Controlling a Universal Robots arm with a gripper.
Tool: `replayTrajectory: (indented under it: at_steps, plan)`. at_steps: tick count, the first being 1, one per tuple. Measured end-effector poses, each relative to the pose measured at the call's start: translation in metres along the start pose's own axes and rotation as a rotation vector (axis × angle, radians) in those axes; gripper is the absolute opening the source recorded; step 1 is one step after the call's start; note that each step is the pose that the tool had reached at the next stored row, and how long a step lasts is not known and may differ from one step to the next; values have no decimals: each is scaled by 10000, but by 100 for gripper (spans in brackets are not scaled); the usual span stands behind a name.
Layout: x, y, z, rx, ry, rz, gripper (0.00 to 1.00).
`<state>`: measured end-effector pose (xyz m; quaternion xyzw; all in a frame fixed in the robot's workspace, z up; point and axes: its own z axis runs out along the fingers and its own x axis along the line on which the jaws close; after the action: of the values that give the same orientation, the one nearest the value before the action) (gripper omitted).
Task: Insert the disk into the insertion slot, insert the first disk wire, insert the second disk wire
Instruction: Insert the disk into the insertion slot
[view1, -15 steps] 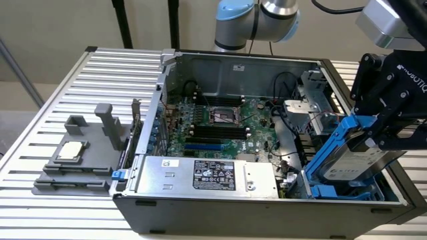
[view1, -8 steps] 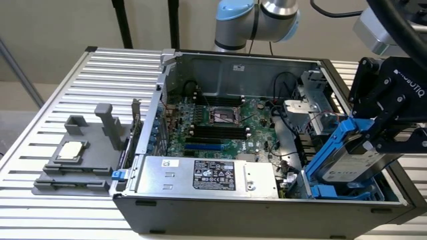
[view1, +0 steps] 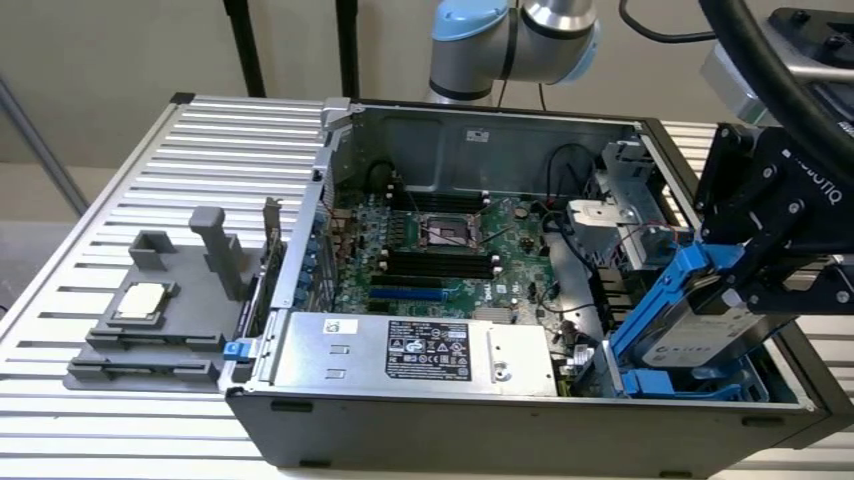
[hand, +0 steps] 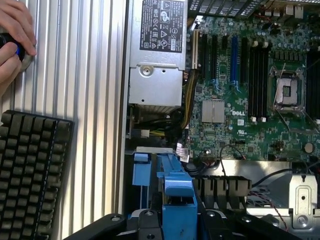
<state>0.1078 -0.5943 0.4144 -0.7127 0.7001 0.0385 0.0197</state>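
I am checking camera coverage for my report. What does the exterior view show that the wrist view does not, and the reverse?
The exterior view adds: the disk with its label, gripped in the robot's hand at the exterior view's right, and a grey fixture carrying a processor chip at the exterior view's left. The wrist view adds: a black keyboard and a person's hand beside the case. Both share: the silver power supply, the motherboard with its processor socket, and the blue carrier.
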Motion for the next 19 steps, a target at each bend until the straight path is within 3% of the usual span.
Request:
replayTrajectory:
  at_steps: [19]
  plan:
    - [34, -4, 176, 0, -1, 0, 33]
